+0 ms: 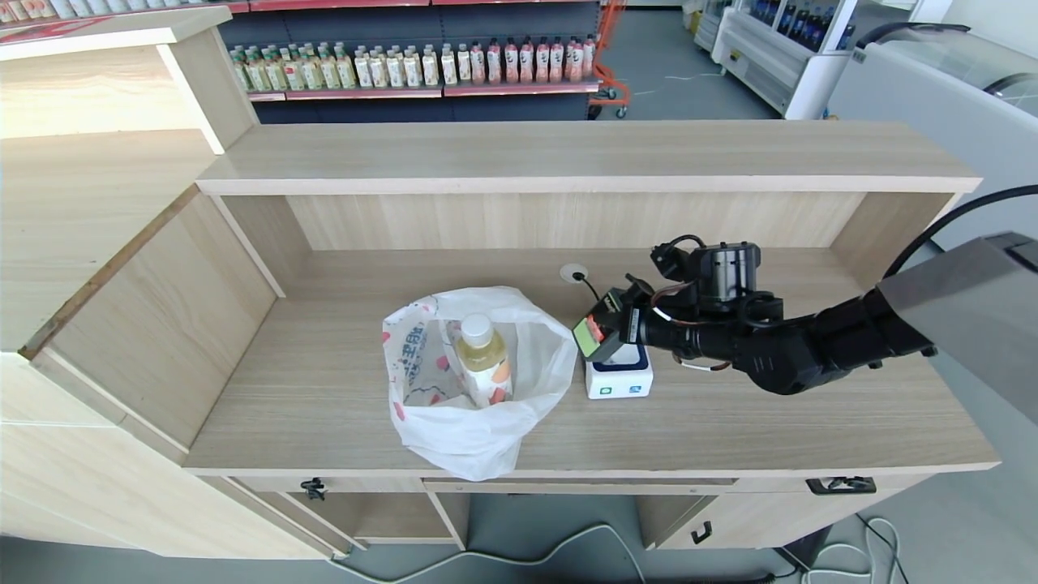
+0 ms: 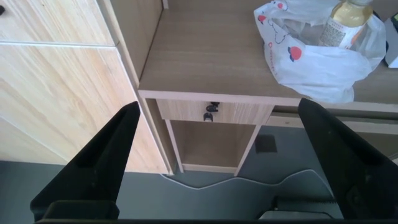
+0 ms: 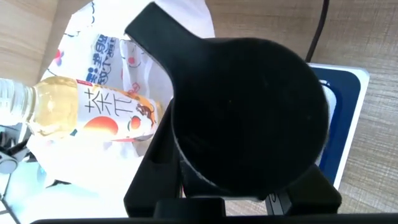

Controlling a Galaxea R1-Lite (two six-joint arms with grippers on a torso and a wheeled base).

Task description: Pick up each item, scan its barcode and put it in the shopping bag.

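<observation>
One dark item [image 1: 596, 339] is sitting clamped in my right gripper [image 1: 608, 324], over the scanner [image 1: 620, 381] — the shopping bag [image 1: 454, 438] is lying just beside it to the left, mouth up. My left gripper [image 2: 217, 162] is hanging wide open, farther off.

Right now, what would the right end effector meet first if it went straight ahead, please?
Most likely the shopping bag, just past the scanner; the held item would touch first. Depth unclear.
</observation>
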